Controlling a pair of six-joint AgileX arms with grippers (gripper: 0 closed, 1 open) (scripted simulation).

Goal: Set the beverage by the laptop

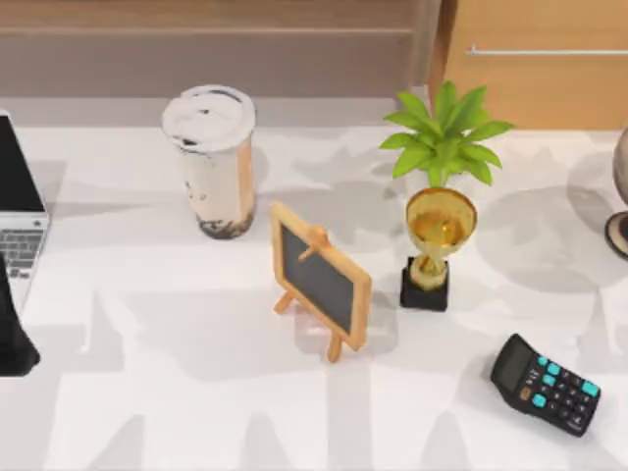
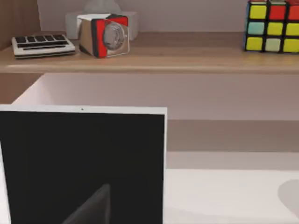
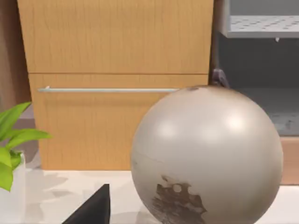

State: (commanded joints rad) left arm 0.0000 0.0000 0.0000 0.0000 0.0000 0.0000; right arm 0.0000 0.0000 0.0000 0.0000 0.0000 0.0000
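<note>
left gripper (image 2: 93,207) near the laptop (image 1: 20,231), grip state not clear, nothing held.
the beverage (image 1: 214,162) stands upright, apart from the laptop to its right; you should take it at mid wall, gently: thin plastic, probably slippery, top-heavy.

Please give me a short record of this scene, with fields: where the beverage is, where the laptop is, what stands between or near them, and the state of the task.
beverage: upright, back of table, left of centre
laptop: at table's left edge, screen open
gap: bare tabletop between them, not touching
nearby: small chalkboard easel, gold trophy, plant, calculator
left arm: dark part at lower left
task state: cup not held, not yet beside laptop
</note>
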